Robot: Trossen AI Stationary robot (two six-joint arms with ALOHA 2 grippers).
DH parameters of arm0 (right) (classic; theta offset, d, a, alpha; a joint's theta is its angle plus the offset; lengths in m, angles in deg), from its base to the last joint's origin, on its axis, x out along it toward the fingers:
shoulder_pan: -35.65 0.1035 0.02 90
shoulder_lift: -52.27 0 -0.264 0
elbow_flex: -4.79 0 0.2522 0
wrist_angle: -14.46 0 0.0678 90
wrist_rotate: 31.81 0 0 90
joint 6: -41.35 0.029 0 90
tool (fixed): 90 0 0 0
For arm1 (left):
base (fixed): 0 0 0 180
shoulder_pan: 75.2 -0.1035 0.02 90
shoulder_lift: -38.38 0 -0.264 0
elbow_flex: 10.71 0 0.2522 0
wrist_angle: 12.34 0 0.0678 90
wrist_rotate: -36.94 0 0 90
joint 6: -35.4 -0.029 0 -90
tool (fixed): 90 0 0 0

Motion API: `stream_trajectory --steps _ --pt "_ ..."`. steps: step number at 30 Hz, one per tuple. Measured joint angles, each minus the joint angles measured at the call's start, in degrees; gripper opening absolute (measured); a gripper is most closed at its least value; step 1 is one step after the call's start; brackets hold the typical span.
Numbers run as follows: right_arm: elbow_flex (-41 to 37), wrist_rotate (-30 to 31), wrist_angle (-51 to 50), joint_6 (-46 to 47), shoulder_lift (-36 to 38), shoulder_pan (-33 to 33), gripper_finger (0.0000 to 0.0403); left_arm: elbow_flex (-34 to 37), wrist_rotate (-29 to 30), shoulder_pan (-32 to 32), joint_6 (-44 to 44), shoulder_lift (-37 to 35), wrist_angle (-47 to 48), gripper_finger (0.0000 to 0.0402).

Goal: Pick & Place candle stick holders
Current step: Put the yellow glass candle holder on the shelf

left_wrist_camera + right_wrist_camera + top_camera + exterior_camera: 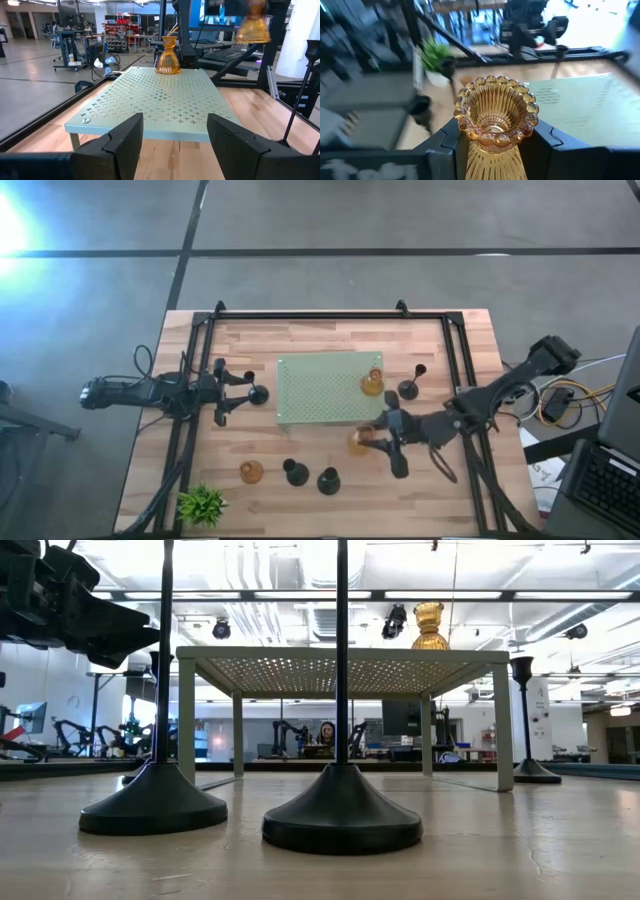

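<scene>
Now the right gripper (495, 142) holds an amber holder (496, 117) just beside the board (325, 390), where another amber one (372, 384) already stands. Next it must lift it over the edge. The left gripper (225, 393) waits open.

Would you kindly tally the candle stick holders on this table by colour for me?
Amber holders: 3, one of them held in the right gripper
Black holders: 4
Total: 7
</scene>
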Motion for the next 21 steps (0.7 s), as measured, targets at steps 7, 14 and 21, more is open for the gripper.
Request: stream_trajectory --steps 7,14,21 --pt "12.9 -11.1 -14.1 -13.1 -4.6 -8.7 0.0123 0.0 0.0 0.0 0.0 0.0 0.0 0.0225" --pt "18.5 -31.8 -17.0 -25.9 -6.9 -20.9 0.0123 0.0 0.0 0.0 0.0 0.0 0.0 0.0225" --pt "18.5 -53.2 -17.6 -34.9 -6.5 -34.6 0.0123 0.0 0.0 0.0 0.0 0.0 0.0 0.0225"
